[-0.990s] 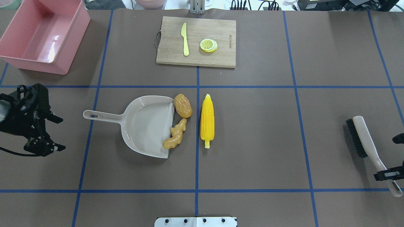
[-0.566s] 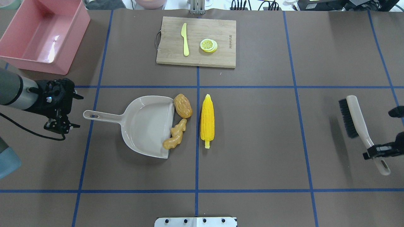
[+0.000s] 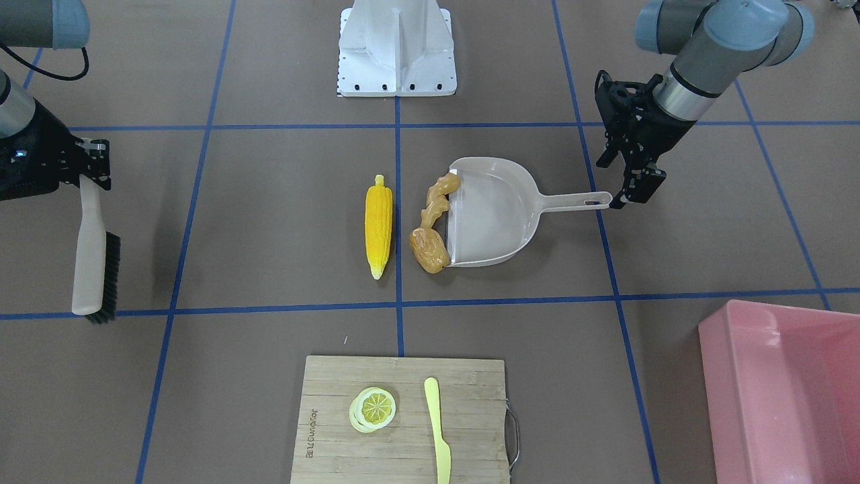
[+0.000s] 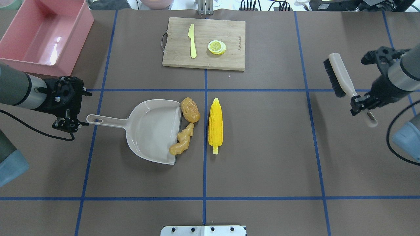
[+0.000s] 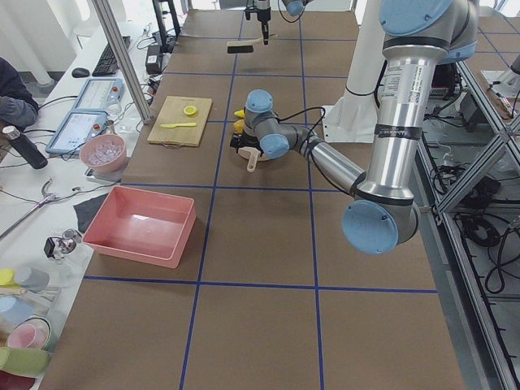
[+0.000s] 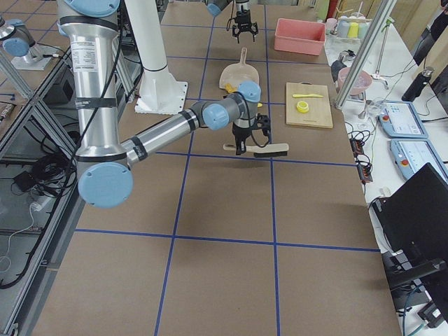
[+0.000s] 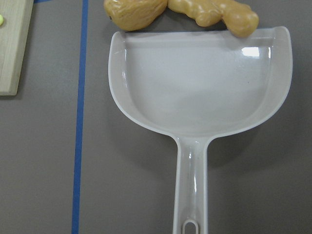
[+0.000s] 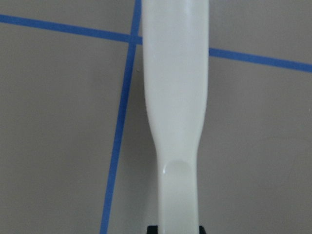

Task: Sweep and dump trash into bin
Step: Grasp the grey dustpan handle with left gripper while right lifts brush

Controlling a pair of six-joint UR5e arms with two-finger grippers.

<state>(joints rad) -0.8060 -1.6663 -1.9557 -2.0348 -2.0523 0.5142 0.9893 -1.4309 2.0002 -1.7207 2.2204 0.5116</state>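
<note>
The yellow corn cob [image 4: 215, 122] lies right of the beige dustpan [image 4: 151, 131]. The tan ginger root [image 4: 182, 141] and the brown potato-like lump [image 4: 190, 109] lie at the dustpan's open lip, also in the left wrist view [image 7: 219, 12]. My left gripper [image 4: 69, 124] is open, well above the end of the dustpan's handle [image 4: 98, 120], not closed on it. My right gripper [image 4: 361, 101] is shut on the handle of a brush [image 4: 339, 77] and holds it above the table at the far right. The pink bin [image 4: 75, 42] stands at the back left, empty.
A wooden cutting board [image 4: 229, 59] at the back centre carries a pale yellow plastic knife [image 4: 192, 41] and a lemon slice [image 4: 217, 47]. Blue tape lines cross the brown table. The robot's white base plate [image 3: 396, 47] is at the near edge.
My left gripper moved right and back, to well above the dustpan handle's end. My right gripper carried the brush up off the table and toward the back. The trash and dustpan have not moved.
</note>
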